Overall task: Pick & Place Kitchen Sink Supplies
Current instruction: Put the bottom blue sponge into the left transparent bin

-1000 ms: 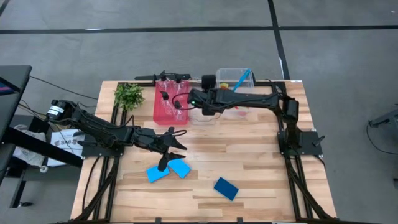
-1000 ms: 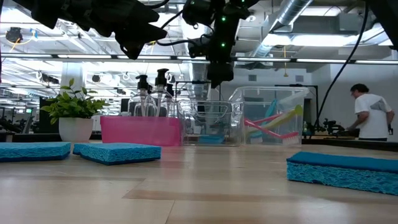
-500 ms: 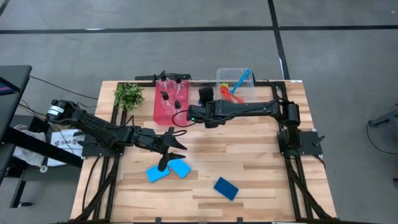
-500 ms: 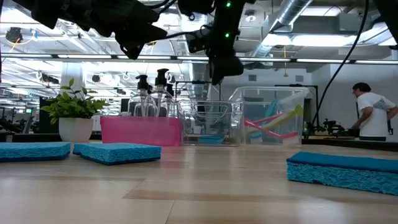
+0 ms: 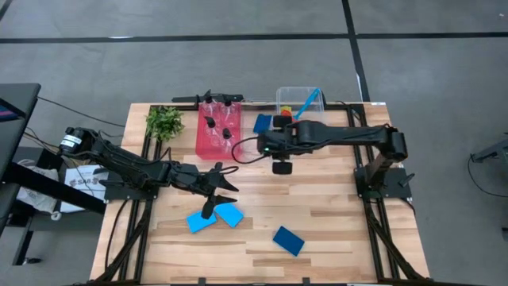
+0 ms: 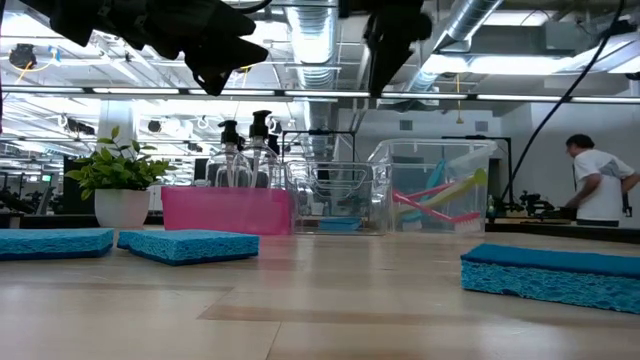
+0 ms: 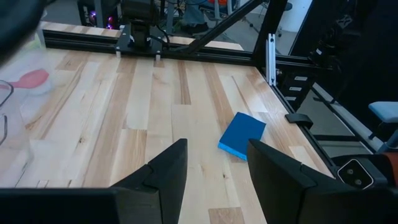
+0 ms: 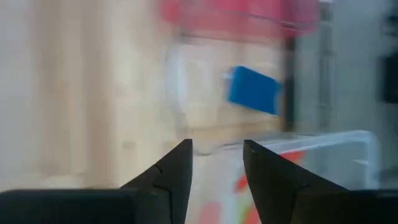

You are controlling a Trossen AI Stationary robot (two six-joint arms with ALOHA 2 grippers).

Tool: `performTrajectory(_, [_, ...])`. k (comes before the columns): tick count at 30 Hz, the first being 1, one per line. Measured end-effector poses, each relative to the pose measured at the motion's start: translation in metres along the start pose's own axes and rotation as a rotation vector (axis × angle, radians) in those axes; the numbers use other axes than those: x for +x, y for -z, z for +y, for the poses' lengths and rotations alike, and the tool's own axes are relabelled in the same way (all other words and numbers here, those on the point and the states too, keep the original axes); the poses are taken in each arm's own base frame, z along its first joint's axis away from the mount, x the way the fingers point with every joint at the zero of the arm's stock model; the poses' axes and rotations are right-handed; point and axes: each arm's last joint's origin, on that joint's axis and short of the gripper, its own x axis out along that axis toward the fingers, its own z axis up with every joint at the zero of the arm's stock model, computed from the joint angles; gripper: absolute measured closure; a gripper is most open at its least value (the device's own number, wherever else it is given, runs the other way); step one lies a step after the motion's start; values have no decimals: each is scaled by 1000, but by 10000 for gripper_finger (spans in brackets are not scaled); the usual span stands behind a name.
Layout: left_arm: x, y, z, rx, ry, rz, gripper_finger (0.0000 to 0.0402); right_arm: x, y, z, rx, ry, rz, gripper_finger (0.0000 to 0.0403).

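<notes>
left tool (image 5: 225,179) above light-blue sponges (image 5: 216,216) | right tool (image 5: 280,168) apparently empty, mid-table

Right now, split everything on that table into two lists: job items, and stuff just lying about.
Job items: pump bottles; light-blue sponges; dark-blue sponge on the table; dark-blue sponge in a clear bin; brushes.

Lying about: plant; pink bin, which holds the bottles; clear bins.

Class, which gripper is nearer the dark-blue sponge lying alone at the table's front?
Left. The left gripper hangs just behind and left of the dark-blue sponge; the right gripper hangs farther back, mid-table.
</notes>
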Motion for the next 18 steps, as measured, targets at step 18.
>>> performTrajectory(18, [0, 0, 0, 0, 0, 0, 234, -87, 33, 49, -9, -301, -120, 270])
